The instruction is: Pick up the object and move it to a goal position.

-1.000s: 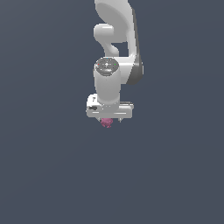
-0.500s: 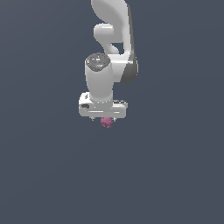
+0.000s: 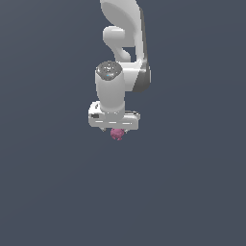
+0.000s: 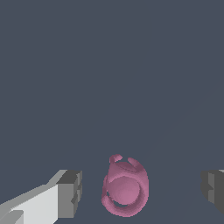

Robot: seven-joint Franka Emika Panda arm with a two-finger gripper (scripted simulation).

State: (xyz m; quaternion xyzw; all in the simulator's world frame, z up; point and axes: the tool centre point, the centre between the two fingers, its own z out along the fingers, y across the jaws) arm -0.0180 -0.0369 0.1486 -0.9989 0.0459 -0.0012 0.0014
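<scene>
Fingers (image 4: 70, 193) spread wide, blocky grey pads clear of object (image 4: 125, 191): smooth pink lumpy ring-like form between.

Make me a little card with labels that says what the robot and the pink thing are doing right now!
robot: one white arm, wrist pointing down over a plain dark grey floor
gripper: open, fingers wide apart
pink object: small, lumpy, roundish; lies between the fingers with a gap on each side
touching: no, neither finger meets it in the wrist view
exterior view: pink object peeks out just under the gripper
picked up yet: no
goal spot: no marker visible
</scene>
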